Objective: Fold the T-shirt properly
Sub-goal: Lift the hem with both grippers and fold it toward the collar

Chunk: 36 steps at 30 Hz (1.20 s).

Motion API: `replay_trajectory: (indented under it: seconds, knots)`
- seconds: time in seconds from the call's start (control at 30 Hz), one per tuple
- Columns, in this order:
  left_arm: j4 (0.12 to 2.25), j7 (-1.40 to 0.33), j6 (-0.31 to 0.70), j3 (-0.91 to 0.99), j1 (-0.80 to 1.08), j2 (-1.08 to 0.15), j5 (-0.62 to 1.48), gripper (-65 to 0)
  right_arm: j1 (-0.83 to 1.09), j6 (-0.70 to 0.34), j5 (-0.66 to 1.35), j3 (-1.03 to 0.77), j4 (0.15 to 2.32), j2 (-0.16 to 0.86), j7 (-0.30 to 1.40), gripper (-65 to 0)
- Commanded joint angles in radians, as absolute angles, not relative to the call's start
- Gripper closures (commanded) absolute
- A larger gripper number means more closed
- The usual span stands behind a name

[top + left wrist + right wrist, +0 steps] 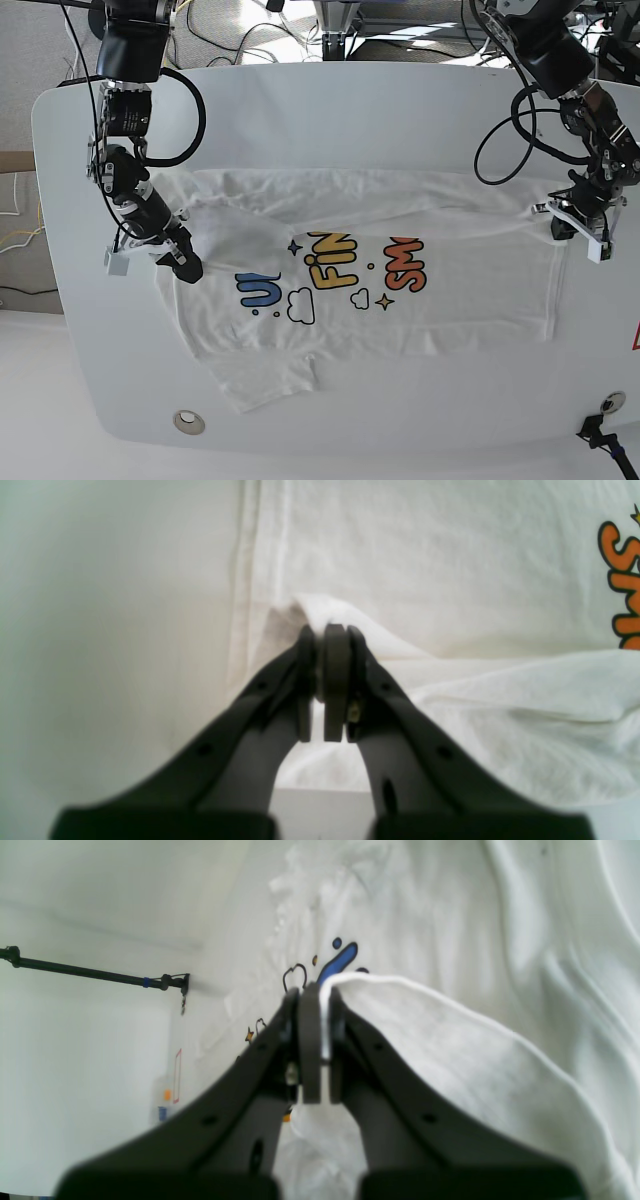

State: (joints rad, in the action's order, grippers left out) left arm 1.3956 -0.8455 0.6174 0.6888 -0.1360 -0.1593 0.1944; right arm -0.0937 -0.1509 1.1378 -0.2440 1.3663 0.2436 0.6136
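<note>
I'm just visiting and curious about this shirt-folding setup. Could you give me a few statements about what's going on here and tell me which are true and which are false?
1. Both grippers are pinching the T-shirt. True: the left gripper and the right gripper each have white cloth between their jaws.
2. The shirt is already folded into a neat rectangle. False: it lies mostly spread out, with only its far edge turned over.
3. The print on the shirt faces up. True: blue, yellow and orange letters show.
4. The shirt is plain black. False: it is white.
5. The table is white. True.
</note>
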Motion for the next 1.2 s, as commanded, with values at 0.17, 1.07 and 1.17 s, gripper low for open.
replay_trajectory:
  seconds: [0.17, 1.07, 1.17]
  knots:
    - [1.394, -0.826, 0.615, 0.667, -0.157, -0.209, 0.205, -18.8, -0.137, -0.154, 1.106, -0.248, 1.383, 0.252, 0.599, -7.9]
    - [1.696, -0.389, 0.619, 0.541, 0.303, -0.397, 0.209, -61.5, 0.186, -0.255, 0.495, -0.257, 1.658, 0.437, 0.595, -43.6]
    - [1.698, -0.387, 0.619, 0.542, 0.325, -0.397, 0.211, -61.5, 0.163, -0.334, 0.493, -0.306, 1.586, 0.414, 0.595, -43.6]
